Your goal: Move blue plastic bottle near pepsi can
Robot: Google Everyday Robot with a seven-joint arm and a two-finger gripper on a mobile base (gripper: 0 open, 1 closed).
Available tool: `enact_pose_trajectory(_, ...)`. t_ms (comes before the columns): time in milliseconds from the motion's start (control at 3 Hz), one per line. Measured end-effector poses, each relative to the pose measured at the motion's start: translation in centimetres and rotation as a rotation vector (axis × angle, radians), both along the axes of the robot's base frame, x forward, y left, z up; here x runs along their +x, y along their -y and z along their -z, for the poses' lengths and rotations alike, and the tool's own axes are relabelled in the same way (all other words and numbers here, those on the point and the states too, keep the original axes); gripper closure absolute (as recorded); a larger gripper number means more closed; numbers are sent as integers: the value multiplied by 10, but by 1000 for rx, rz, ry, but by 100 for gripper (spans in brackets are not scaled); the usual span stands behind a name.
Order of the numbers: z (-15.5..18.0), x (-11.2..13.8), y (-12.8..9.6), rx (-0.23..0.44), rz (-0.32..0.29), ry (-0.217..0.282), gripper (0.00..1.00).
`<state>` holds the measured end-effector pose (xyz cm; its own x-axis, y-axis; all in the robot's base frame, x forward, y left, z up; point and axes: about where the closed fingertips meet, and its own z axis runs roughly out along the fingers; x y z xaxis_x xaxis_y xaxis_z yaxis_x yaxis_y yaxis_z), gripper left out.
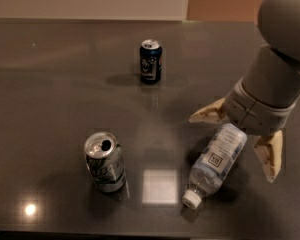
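The blue plastic bottle (216, 161) lies on its side at the lower right of the dark table (55, 99), with its white cap pointing toward the front edge. The pepsi can (151, 61) stands upright at the back middle, well away from the bottle. My gripper (240, 141) hangs over the bottle's upper end, open. One beige finger (208, 113) is to the bottle's left and the other (270, 154) to its right, straddling it without closing on it.
A silver-and-green can (105, 162), opened at the top, stands upright at the front left. A bright light reflection sits on the table between that can and the bottle. The table's front edge runs just below them.
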<state>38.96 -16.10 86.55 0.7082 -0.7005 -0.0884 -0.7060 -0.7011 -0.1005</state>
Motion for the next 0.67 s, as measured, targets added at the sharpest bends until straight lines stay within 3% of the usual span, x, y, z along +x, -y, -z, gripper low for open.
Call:
enact_pose_trajectory(333, 10, 2, -1, -33, -26, -7, 0)
enact_pose_trajectory(667, 20, 5, 0, -64, -44, -19, 18)
